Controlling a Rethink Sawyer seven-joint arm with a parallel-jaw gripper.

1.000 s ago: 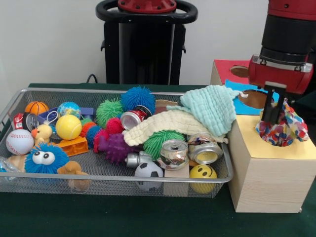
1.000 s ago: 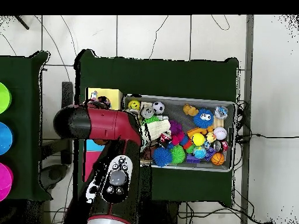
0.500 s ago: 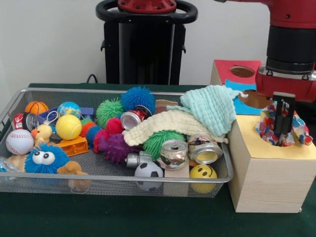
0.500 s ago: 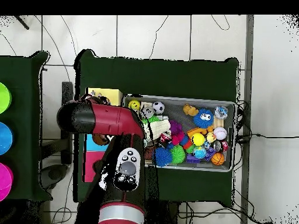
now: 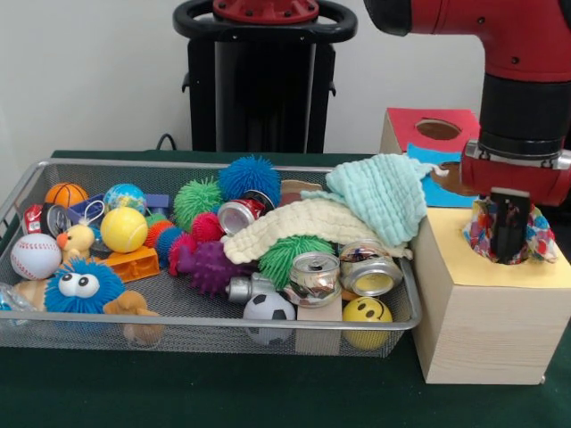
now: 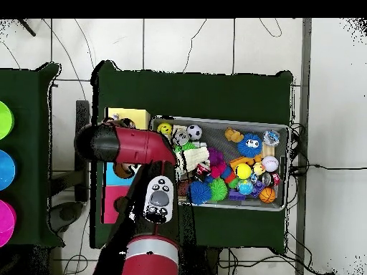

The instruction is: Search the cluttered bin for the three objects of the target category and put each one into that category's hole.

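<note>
The multicoloured patterned cloth [image 5: 533, 234] is bunched in the hole on the yellow-topped section of the light wooden box [image 5: 486, 312], part of it down inside, the rest puffed up around the rim. From where I sit this reads as the first cloth going in, not fully pushed through.

Going from large to small: the wire mesh bin [image 5: 53, 332] holds plenty of clutter, and draped across its box-side end I see a pale yellow waffle cloth [image 5: 303, 223] and a mint green muslin cloth [image 5: 384, 192], both untouched. I judge those to be the two left to fetch.

My black gripper [image 5: 508, 239] is planted in the middle of the patterned cloth at the hole; I cannot tell whether it is clamped on the fabric or has let go.

Crushed silver cans [image 5: 343, 272] sit beneath the cloths.
</note>
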